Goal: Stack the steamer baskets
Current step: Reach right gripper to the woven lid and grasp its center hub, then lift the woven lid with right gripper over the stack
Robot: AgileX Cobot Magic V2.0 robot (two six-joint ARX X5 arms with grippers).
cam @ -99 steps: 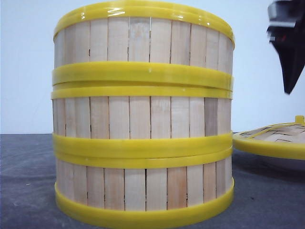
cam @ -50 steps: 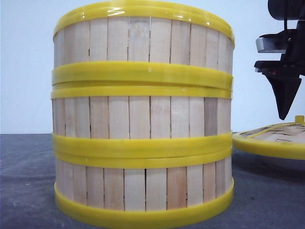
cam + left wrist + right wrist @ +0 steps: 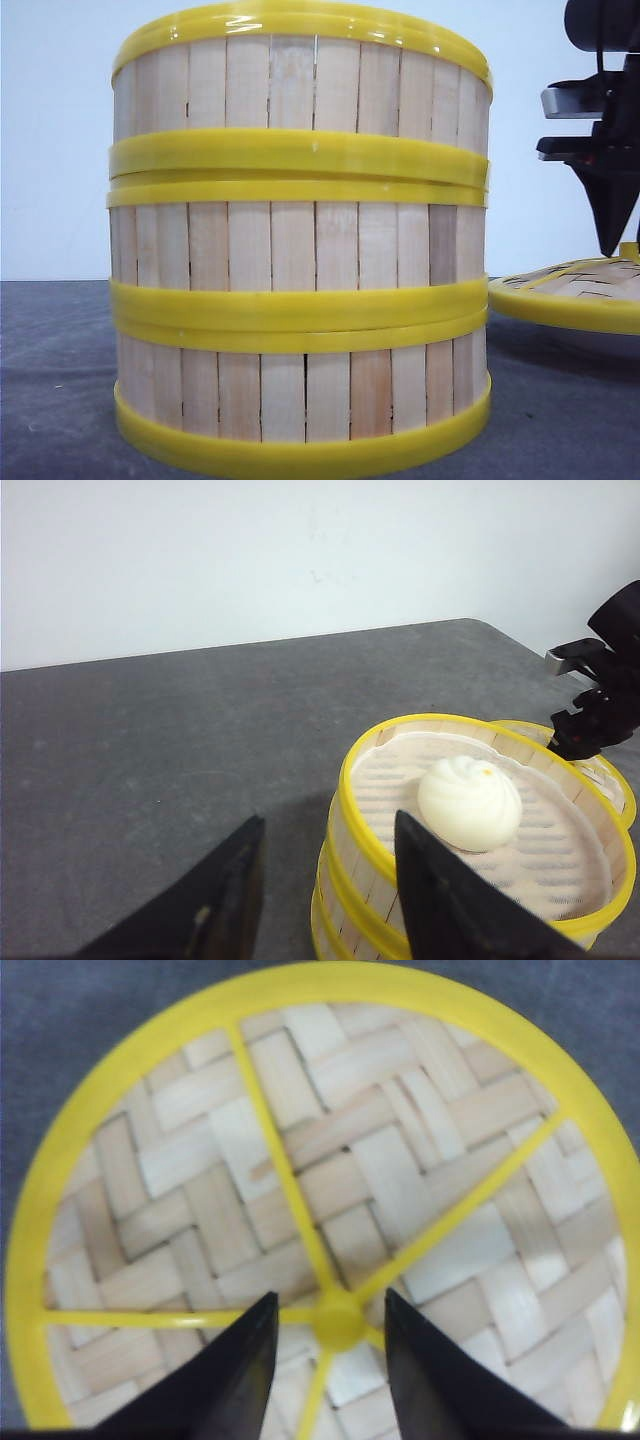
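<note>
- Grey table [image 3: 150, 750]: bearing everything, pale wall behind.
- Stack of steamer baskets [image 3: 300, 250]: three tiers, one upon another, yellow rims touching, upright on the table and filling the front view; top tier open.
- Lid [image 3: 320, 1190]: flat, woven top with yellow spokes meeting at a central knob [image 3: 338, 1320]; lying to the right of the stack, apart from it.
- Right gripper [image 3: 325, 1360]: above the lid, fingers spread either side of the knob, gripping nothing; contact with the knob not discernible.
- Left gripper [image 3: 325, 890]: fingers parted and empty, one finger before the stack's near wall, the other over bare table.
- White bun [image 3: 469, 802]: resting on the floor of the top basket.
</note>
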